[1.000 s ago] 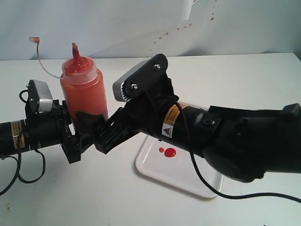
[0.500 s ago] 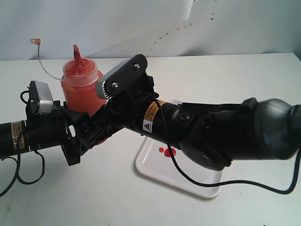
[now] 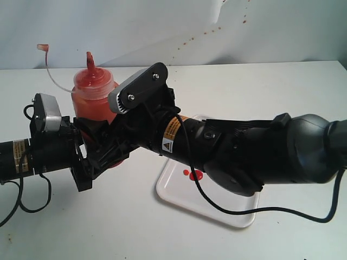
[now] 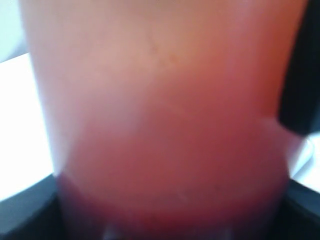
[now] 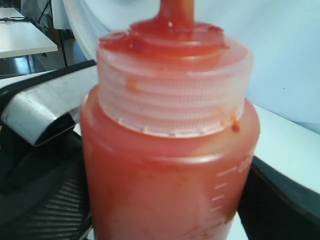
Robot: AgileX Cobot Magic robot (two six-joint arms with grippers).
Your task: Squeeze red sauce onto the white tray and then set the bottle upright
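Observation:
The bottle (image 3: 93, 97) stands upright at the left, full of red sauce, with its cone nozzle up and its small cap (image 3: 42, 47) hanging off a thin tether. My left gripper (image 3: 89, 154) is shut on its lower body; the bottle (image 4: 165, 125) fills that wrist view, with dark fingers (image 4: 25, 210) at both edges. My right gripper (image 3: 108, 151) reaches across and grips the same bottle (image 5: 170, 165), one finger (image 5: 45, 210) against each side. The white tray (image 3: 179, 197) lies right of centre, partly under the right arm. Small blobs of red sauce (image 3: 192, 174) lie on it.
A white backdrop (image 3: 217, 32) speckled with red splashes rises behind the white table (image 3: 108, 227). A black cable (image 3: 282, 208) from the right arm trails over the tray's near corner. The left arm's cable (image 3: 32, 200) loops on the table at the far left.
The right arm has swung left and closed in around the bottle. The bottle has shifted slightly down and right. The left arm has not moved.

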